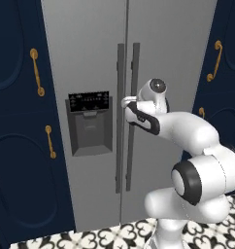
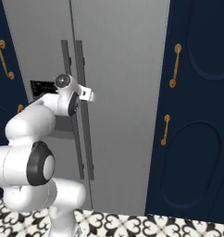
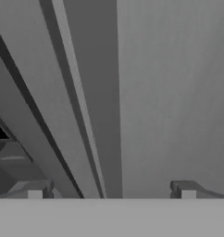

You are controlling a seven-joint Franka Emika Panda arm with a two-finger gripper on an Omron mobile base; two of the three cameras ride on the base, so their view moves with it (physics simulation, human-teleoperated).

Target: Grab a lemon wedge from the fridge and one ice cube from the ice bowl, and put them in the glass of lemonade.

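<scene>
From the left base view, the tall grey two-door fridge [image 1: 90, 58] stands shut, with its two long dark vertical handles [image 1: 120, 116] side by side along the centre seam and the black dispenser panel [image 1: 89, 121] set into its left door. Navy cabinets with brass handles [image 1: 12, 146] flank it on both sides, and a black-and-white patterned tile floor [image 1: 105, 237] runs along its foot. The white arm rises from the lower right and bends toward the doors, and its hand reaches in at the handles, just beside them at about the height of the dispenser; the gripper [image 1: 125, 102] is hard to read from here.

From the right base view, the same fridge [image 2: 123, 92] has the arm reaching up from the lower left. The gripper [image 2: 89, 96] sits at the right-hand handle, in front of the right door; whether it touches the bar I cannot tell.

In the hand view, the two small dark fingertips [image 3: 36, 190] stand wide apart at the bottom corners with nothing between them, so the gripper [image 3: 111, 193] is spread fully and holds nothing. A fridge handle runs slanting up the picture, close ahead and between the fingertips, with the plain grey door to its right and a corner of the dispenser recess at far left.
</scene>
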